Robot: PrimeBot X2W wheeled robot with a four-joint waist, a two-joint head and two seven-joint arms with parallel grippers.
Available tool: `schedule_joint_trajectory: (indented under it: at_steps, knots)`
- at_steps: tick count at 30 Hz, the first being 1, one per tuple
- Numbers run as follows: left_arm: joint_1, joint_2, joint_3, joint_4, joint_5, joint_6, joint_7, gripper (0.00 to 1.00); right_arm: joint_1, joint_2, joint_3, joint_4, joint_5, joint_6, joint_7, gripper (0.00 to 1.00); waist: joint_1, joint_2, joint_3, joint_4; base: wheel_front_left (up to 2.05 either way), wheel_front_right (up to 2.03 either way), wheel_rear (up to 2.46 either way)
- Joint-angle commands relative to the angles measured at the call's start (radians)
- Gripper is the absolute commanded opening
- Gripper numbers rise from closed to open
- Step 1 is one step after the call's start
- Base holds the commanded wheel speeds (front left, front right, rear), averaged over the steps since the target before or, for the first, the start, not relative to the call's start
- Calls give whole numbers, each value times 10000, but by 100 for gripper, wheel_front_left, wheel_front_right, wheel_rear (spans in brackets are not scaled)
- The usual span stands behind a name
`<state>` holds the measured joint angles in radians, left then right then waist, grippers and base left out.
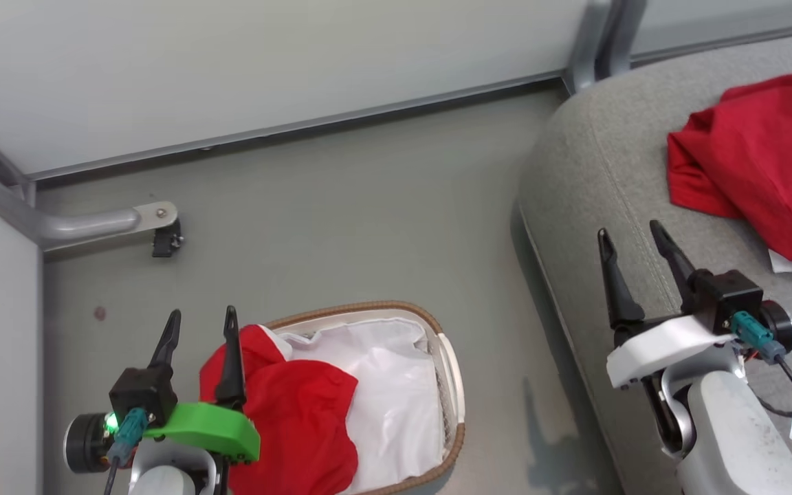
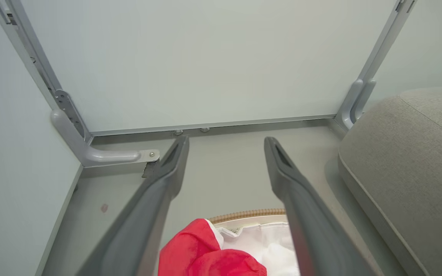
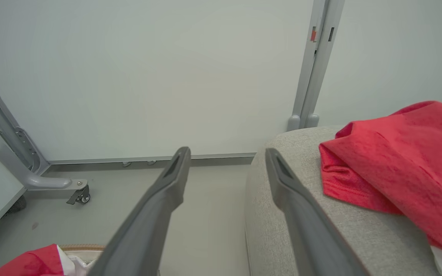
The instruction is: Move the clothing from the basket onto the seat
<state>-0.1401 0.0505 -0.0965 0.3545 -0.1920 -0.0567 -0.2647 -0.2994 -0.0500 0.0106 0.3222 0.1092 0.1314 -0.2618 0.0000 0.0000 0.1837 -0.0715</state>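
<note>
Pale, plain wall panels (image 1: 265, 62) close the room at the back and on the left, joined by grey metal posts (image 1: 599, 41). The floor (image 1: 341, 227) is a smooth grey-green sheet with a small dark spot near the left panel.

The seat (image 1: 595, 158) fills the right side: grey woven upholstery with a rounded corner and a stitched seam along its edge. A red garment (image 1: 760, 158) lies crumpled on it, a bit of white trim showing at its lower end.

The basket (image 1: 452, 385) stands on the floor, well apart from the seat. Its white liner (image 1: 389, 392) is bare on the right, and a second red garment (image 1: 293, 419) is heaped at the left end, spilling over the rim.

The left gripper (image 1: 203, 313) hangs over that end of the basket, fingers spread and empty. The right gripper (image 1: 630, 229) is over the seat's front edge — fingers also apart, holding nothing.

A metal foot (image 1: 93, 223) with a small black caster (image 1: 166, 242) juts out from the left panel.
</note>
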Motion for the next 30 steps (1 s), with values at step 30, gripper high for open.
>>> schedule_joint_trajectory:
  at_steps: [30]
  knots:
    - [231, 9, -226, 338, -56, -86, 5, 100, 247, -32, 459, -202, 427, -12, -48, 100, 0, 0, 372, -66, 0, 0, 0]
